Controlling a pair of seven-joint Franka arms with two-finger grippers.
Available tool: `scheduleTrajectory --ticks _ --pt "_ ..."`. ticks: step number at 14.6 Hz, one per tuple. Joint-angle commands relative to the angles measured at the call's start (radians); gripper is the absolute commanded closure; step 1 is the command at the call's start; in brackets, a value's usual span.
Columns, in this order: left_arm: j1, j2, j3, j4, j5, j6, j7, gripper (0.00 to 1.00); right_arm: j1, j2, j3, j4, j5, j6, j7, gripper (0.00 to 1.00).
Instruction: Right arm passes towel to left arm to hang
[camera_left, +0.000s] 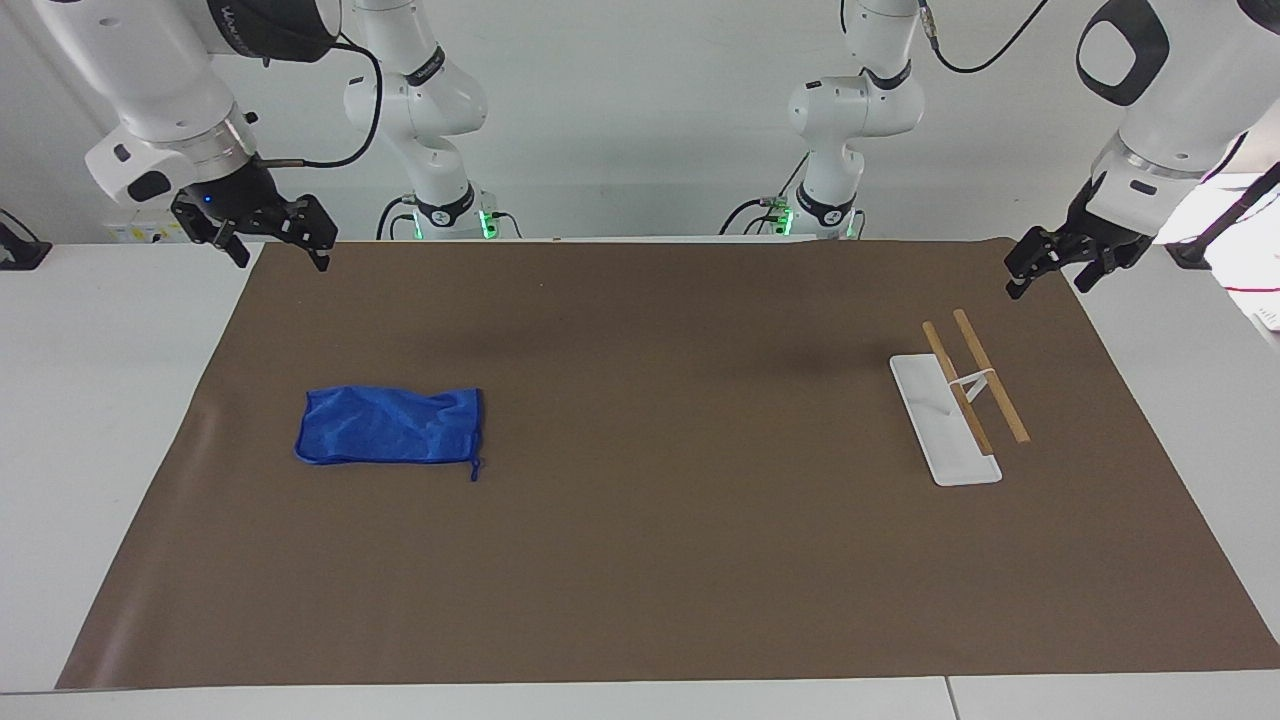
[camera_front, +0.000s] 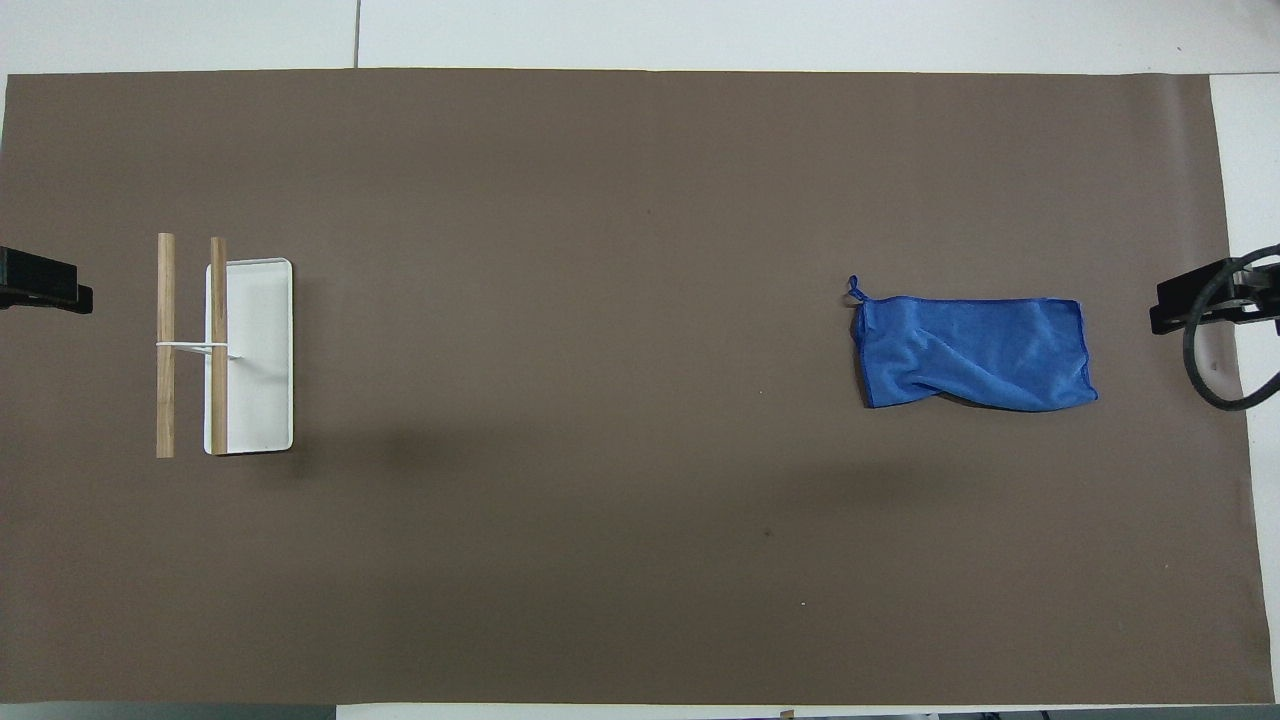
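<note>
Brown mat (camera_left: 640, 560) covers the counter (camera_left: 100, 450); towel (camera_left: 392, 427) lies flat. Both claws, right (camera_left: 270, 238) and left (camera_left: 1062, 262), gape empty, cut off overhead. Arm lettering unreadable

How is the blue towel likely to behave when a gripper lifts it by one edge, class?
The towel lies flat with soft wrinkles on the brown mat, so it is probably floppy and would drape rather than hold shape. It looks thin, so likely light. Its corner loop would probably dangle.
</note>
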Motion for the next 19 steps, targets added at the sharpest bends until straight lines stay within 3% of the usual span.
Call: scheduleTrajectory --ticks 1,9,12,14,16,19 --pt "-0.001 -0.020 0.000 -0.021 -0.010 0.006 0.013 0.00 -0.015 -0.024 0.014 -0.032 0.007 0.023 0.007 0.00" --pt "-0.001 -0.020 0.000 -0.021 -0.010 0.006 0.013 0.00 -0.017 -0.030 0.014 -0.047 0.007 0.026 0.015 0.00" --pt "-0.001 -0.020 0.000 -0.021 -0.010 0.006 0.013 0.00 -0.023 -0.047 0.012 -0.091 0.004 0.098 0.013 0.00" --pt "-0.001 -0.020 0.000 -0.021 -0.010 0.006 0.013 0.00 -0.026 -0.082 0.014 -0.195 0.005 0.194 0.011 0.00" --pt "-0.001 -0.020 0.000 -0.021 -0.010 0.006 0.013 0.00 -0.030 -0.146 0.011 -0.368 0.005 0.361 0.002 0.00" --pt "-0.001 -0.020 0.000 -0.021 -0.010 0.006 0.013 0.00 -0.038 -0.102 0.009 -0.481 0.007 0.517 -0.001 0.00"
